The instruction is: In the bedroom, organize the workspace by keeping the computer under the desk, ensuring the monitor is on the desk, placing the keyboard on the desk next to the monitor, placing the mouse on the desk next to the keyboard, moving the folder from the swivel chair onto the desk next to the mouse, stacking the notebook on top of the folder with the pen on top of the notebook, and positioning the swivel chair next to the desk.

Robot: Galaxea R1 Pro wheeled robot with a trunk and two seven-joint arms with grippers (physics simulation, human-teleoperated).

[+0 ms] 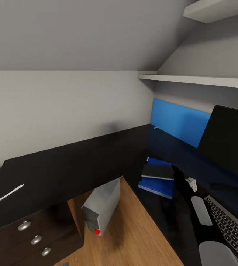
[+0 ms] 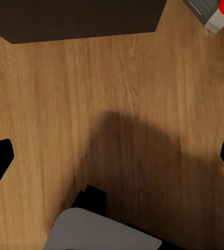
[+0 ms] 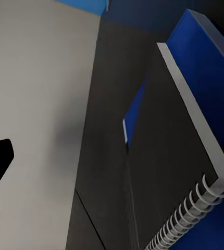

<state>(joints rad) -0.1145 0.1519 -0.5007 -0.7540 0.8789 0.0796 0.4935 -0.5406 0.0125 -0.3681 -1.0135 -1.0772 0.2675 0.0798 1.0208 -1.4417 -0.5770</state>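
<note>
Pen is the piece left to stack, and it lies well apart from both arms.

From your right gripper (image 1: 178, 173), jaws spread and empty by the notebook (image 1: 158, 171) on the folder (image 1: 156, 185), the pen (image 1: 5, 196) lies at nine o'clock, long axis running eight-to-two; your left gripper (image 2: 112, 151), jaws also spread, hangs over the floor (image 2: 91, 94).

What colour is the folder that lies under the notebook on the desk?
Blue. The folder shows best in the head view, under the dark notebook.

The monitor (image 1: 231, 142) and keyboard (image 1: 234, 231) are cut off at the head view's right edge.
</note>
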